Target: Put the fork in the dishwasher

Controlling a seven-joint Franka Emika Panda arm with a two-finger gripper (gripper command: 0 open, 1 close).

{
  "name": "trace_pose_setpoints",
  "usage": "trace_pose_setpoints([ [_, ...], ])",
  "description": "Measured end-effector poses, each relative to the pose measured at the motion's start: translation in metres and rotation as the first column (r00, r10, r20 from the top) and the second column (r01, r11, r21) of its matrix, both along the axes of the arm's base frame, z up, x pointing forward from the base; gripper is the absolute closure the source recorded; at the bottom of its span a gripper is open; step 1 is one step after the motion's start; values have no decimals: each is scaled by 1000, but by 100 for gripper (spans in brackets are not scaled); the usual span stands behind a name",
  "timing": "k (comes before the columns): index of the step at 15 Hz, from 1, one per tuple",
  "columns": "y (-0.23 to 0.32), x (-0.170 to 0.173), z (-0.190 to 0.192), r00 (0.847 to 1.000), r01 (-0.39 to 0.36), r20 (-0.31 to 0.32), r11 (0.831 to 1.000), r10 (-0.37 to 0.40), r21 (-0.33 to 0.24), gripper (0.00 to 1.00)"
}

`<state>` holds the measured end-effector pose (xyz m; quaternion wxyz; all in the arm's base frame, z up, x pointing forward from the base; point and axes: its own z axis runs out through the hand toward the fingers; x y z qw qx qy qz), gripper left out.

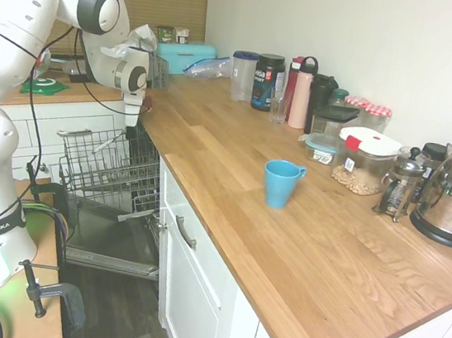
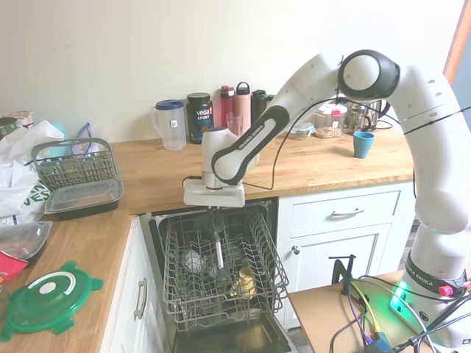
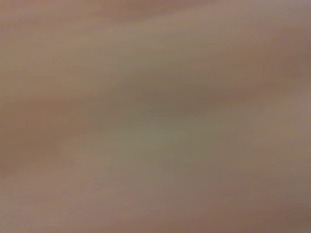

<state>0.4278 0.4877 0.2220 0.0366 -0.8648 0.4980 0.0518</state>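
A: Going left to right in the second exterior view, what sits on the counter (image 2: 147, 176)?

B: A green lid (image 2: 50, 301) at the near left corner, a clear tub (image 2: 20, 240) behind it, then a black tray (image 2: 82, 198) with a wire cutlery basket (image 2: 73, 163) beside it. Further along the wall stand a jug (image 2: 171, 123), a dark canister (image 2: 199, 116) and bottles (image 2: 234, 107). The blue mug (image 2: 363, 143) stands alone far right.

A: And the dishwasher (image 2: 221, 294)?

B: Its rack (image 2: 217, 268) is pulled out under the counter edge, between white cabinets (image 2: 338, 235). A few items, hard to make out, lie in the rack.

A: Where is the gripper (image 2: 215, 215)?

B: It points straight down over the rack's back half, just in front of the counter edge. The fork (image 2: 218, 250) slants down from it towards the front of the rack, its lower end down among the rack wires.

A: Is the fork held?

B: The fingers are closed narrowly on the fork's top, so it looks gripped.

A: Anything in the way?

B: The rack wires surround the fork on all sides. The wrist view is a brown blur and shows nothing.
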Motion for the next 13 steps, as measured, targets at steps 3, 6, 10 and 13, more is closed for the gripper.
trace_pose_setpoints([
  [3,2,2,6,1000,3,10,1000,-3,4,0],
  [6,0,5,13,1000,9,19,1000,-9,11,0],
  [10,-35,3,72,994,37,103,996,-45,79,0],
  [13,-102,5,116,982,68,163,985,-95,160,0],
])
